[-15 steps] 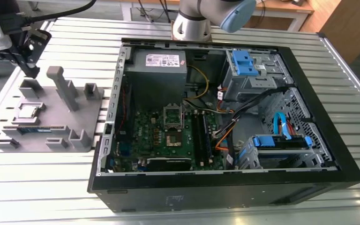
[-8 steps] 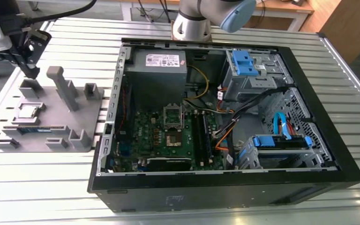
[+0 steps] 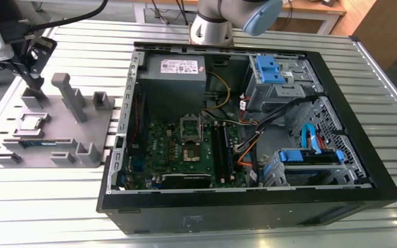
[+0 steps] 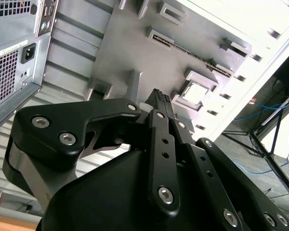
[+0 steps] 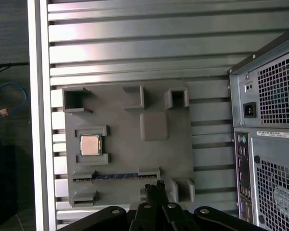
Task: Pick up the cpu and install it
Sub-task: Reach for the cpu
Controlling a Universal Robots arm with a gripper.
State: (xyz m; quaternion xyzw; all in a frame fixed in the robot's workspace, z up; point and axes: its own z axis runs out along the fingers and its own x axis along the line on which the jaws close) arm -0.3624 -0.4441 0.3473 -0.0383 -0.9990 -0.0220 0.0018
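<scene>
Grey fixture tray (image 3: 96,126) holds the cpu (image 3: 33,123) among upright posts (image 3: 64,90); empty jaws, pressed together, hover near them.

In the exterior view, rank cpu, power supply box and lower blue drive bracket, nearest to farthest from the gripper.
1. cpu, on the grey holder by the gripper.
2. power supply box, inside the computer case.
3. lower blue drive bracket, toward the exterior view's right.
</scene>
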